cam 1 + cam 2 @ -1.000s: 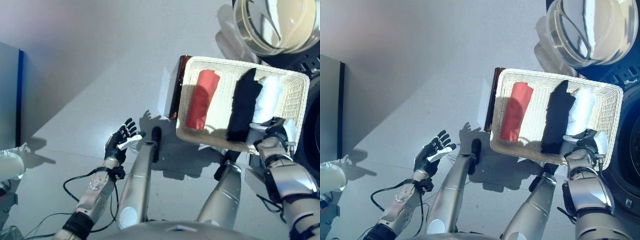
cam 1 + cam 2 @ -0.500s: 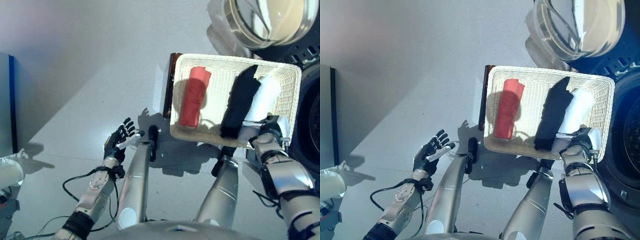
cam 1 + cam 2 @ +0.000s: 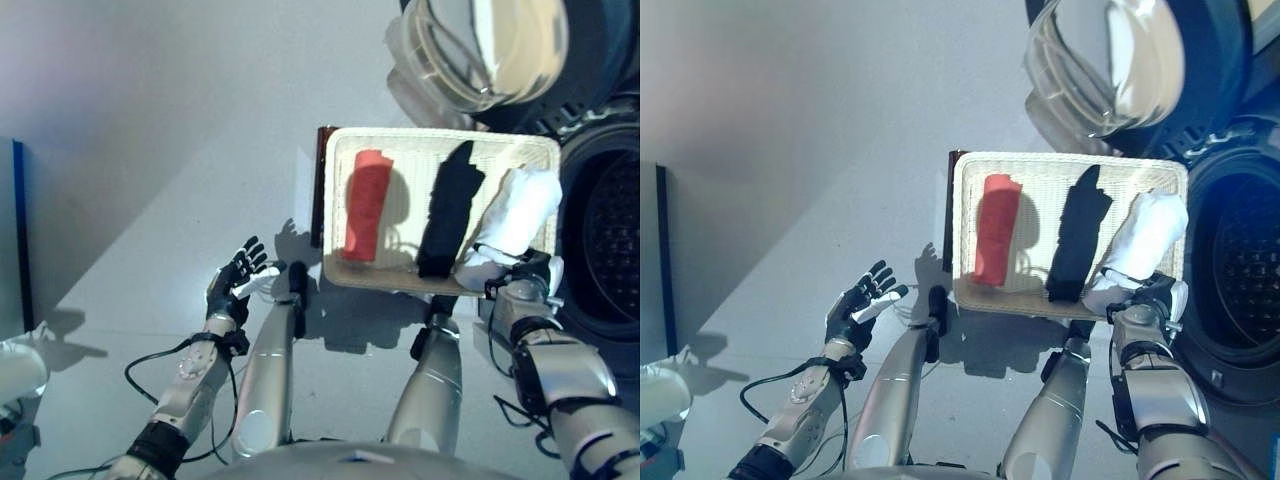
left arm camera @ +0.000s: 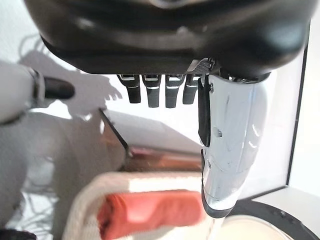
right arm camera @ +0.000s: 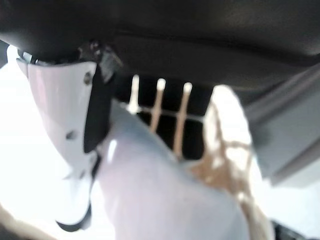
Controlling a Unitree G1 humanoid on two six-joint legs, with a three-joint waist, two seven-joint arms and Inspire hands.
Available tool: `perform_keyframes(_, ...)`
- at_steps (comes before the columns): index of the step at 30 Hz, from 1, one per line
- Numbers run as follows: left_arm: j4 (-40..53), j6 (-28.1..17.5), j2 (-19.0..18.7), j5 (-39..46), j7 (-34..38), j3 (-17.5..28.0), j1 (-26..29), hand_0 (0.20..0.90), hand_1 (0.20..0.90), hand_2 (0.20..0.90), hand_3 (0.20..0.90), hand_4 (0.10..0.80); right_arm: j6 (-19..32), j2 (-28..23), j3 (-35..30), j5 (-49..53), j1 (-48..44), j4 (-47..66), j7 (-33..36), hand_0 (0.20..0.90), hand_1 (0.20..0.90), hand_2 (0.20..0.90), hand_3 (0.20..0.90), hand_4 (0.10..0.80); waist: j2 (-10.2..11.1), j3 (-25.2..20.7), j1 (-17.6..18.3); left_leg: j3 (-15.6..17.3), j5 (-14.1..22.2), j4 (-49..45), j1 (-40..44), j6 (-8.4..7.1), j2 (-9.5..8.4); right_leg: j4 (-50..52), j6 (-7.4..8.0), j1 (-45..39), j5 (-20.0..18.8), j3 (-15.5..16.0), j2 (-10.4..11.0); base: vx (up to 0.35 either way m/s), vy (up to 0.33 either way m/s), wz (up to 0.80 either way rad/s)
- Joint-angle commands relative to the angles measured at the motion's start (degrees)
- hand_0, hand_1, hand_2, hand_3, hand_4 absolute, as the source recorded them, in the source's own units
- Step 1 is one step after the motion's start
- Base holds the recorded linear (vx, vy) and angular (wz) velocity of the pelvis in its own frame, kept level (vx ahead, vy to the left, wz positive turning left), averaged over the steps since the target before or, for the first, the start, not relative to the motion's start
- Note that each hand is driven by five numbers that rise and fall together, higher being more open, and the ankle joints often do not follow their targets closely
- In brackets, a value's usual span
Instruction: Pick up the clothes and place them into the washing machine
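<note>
Right of centre in the left eye view, a white wicker basket [image 3: 440, 150] holds three rolled garments side by side: a red roll [image 3: 364, 216] on its left, a black roll [image 3: 444, 210] in the middle, and a white roll [image 3: 515, 222] at its right end. Just below that white roll, the right hand [image 3: 530, 277] sits at the basket's lower right corner with its fingers curled onto the cloth's near end. At lower left, well apart from the basket, the left hand [image 3: 238, 278] hangs over the bare floor [image 3: 150, 150] with fingers spread and nothing in it. The washing machine's dark drum opening [image 3: 600, 240] fills the right edge, and its glass door [image 3: 480, 45] stands open at the top.

Seen from the right eye, the layout is the same.

Along the left wrist view, straight fingers [image 4: 152, 95] show, with the red roll beyond them.

Close in the right wrist view, pale cloth fills the space under the thumb [image 5: 65, 125].

No writing is readable.
</note>
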State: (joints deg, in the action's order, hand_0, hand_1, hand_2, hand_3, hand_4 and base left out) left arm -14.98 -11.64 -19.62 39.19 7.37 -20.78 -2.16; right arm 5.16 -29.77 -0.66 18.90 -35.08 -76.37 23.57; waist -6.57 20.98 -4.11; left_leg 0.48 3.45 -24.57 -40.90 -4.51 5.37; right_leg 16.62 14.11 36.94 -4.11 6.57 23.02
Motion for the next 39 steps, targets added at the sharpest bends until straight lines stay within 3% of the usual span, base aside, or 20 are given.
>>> perform_keyframes(1,3.0,-3.7,-1.2,0.5,-0.8,3.6,-1.1,0.900,0.900,0.900,0.900,0.800,4.3,-4.2,-2.3,3.5,1.4,2.5,1.7,0.200,0.200,0.200,0.200,0.300,1.2,-1.1,0.3,-2.6,-4.9,8.2,3.2,-3.07,2.74,-0.7,-1.51,-4.6,0.3,1.6,-0.1,0.057,-0.047,-0.01)
perform_keyframes(5,2.6,-3.6,-1.2,0.5,-1.2,3.6,-1.3,0.900,0.900,0.900,0.900,0.800,5.2,-3.7,-3.7,5.7,1.8,2.7,1.7,0.200,0.200,0.200,0.200,0.300,1.5,-1.5,0.4,-2.4,-5.6,10.0,5.0,-3.42,2.90,-2.8,-1.32,-6.7,-0.3,2.3,-0.3,0.042,-0.025,-0.05)
perform_keyframes(7,2.5,-3.6,-0.9,0.5,-1.2,4.2,-1.4,0.900,0.900,0.900,0.900,0.800,9.4,-1.2,-9.2,14.8,3.3,6.8,1.9,0.200,0.200,0.200,0.200,0.300,1.5,-2.3,0.7,-2.1,-6.7,13.1,7.8,-4.14,3.16,-5.7,-0.72,-9.5,-1.4,2.8,-0.2,0.094,-0.018,0.01)
perform_keyframes(11,2.1,-3.3,-0.4,0.5,-1.2,4.0,-1.8,0.900,0.900,0.900,0.900,0.800,12.0,1.0,-12.5,20.8,3.5,8.3,1.7,0.200,0.200,0.200,0.200,0.300,1.5,-2.6,0.7,-2.0,-6.7,14.0,9.2,-4.39,3.25,-6.7,-0.60,-11.2,-1.6,3.2,-0.3,0.045,-0.003,-0.02)
perform_keyframes(13,1.5,-3.0,0.1,1.0,-1.0,3.3,-1.6,0.900,0.900,0.900,0.900,0.800,15.6,2.9,-16.1,31.0,1.7,9.5,0.4,0.200,0.200,0.200,0.200,0.300,1.0,-2.8,0.8,-2.0,-6.2,13.6,9.4,-4.28,3.38,-6.3,-0.70,-11.1,-1.2,2.9,-0.3,0.036,-0.002,-0.02)
perform_keyframes(14,1.4,-3.0,0.1,1.0,-1.0,3.3,-1.6,0.900,0.900,0.900,0.900,0.800,15.7,2.9,-16.1,31.3,1.8,9.4,0.2,0.200,0.200,0.200,0.200,0.300,1.1,-2.8,0.7,-2.0,-6.2,13.5,9.4,-4.29,3.40,-6.2,-0.71,-11.0,-1.2,2.9,-0.3,0.038,0.004,-0.01)
perform_keyframes(15,1.7,-2.6,0.6,1.9,-0.7,2.7,-1.4,0.900,0.900,0.900,0.900,0.800,19.4,5.3,-20.6,41.4,-0.9,10.6,-0.6,0.200,0.200,0.200,0.200,0.300,0.5,-2.8,0.6,-2.0,-5.8,13.1,9.3,-4.29,3.34,-5.9,-0.76,-10.9,-0.8,2.8,-0.2,0.000,0.000,0.00)
perform_keyframes(18,1.9,-1.4,0.9,3.1,-0.8,1.0,-1.6,0.900,0.900,0.900,0.900,0.800,22.0,8.6,-24.7,53.0,-3.4,9.5,-2.1,0.200,0.200,0.200,0.200,0.300,-0.3,-2.8,0.3,-1.9,-6.1,13.1,9.5,-4.39,3.45,-5.9,-0.78,-11.1,-0.6,2.6,-0.2,0.029,0.025,-0.04)
perform_keyframes(25,2.3,-1.4,1.8,3.8,-0.4,0.8,-1.6,0.900,0.900,0.900,0.900,0.800,24.5,10.8,-24.3,56.0,-3.6,13.7,-3.8,0.200,0.200,0.200,0.200,0.300,-0.6,-2.2,0.7,-1.4,-5.4,12.4,9.4,-4.56,3.79,-4.8,-0.96,-10.4,0.4,2.0,-0.5,0.013,0.007,-0.03)
perform_keyframes(32,2.6,-2.1,1.3,3.2,-0.3,0.6,-1.5,0.900,0.900,0.900,0.900,0.800,26.5,8.4,-26.2,55.5,-4.3,13.3,-1.8,0.200,0.200,0.200,0.200,0.300,-0.8,-1.8,1.2,-1.4,-4.7,11.2,8.3,-4.75,3.90,-3.1,-1.05,-8.9,1.3,1.5,-0.5,-0.002,-0.001,0.00)
perform_keyframes(34,3.5,-2.3,0.5,3.4,-0.7,0.7,-2.3,0.900,0.900,0.900,0.900,0.800,25.3,3.4,-28.0,55.9,-6.8,9.9,-0.4,0.200,0.200,0.200,0.200,0.300,-1.6,-1.8,0.9,-1.6,-4.8,9.9,6.7,-4.75,3.63,-1.5,-1.25,-7.2,1.6,1.0,-0.3,-0.040,0.003,0.01)
perform_keyframes(39,5.2,-1.6,-1.3,3.2,-1.7,-0.2,-3.4,0.900,0.900,0.900,0.900,0.800,23.7,-4.7,-29.3,56.3,-10.0,6.0,1.2,0.200,0.200,0.200,0.200,0.300,-2.6,-1.1,0.4,-2.4,-1.0,1.3,2.2,-4.03,3.72,6.9,-2.13,-2.7,5.8,-0.8,-0.7,-0.032,0.006,-0.04)
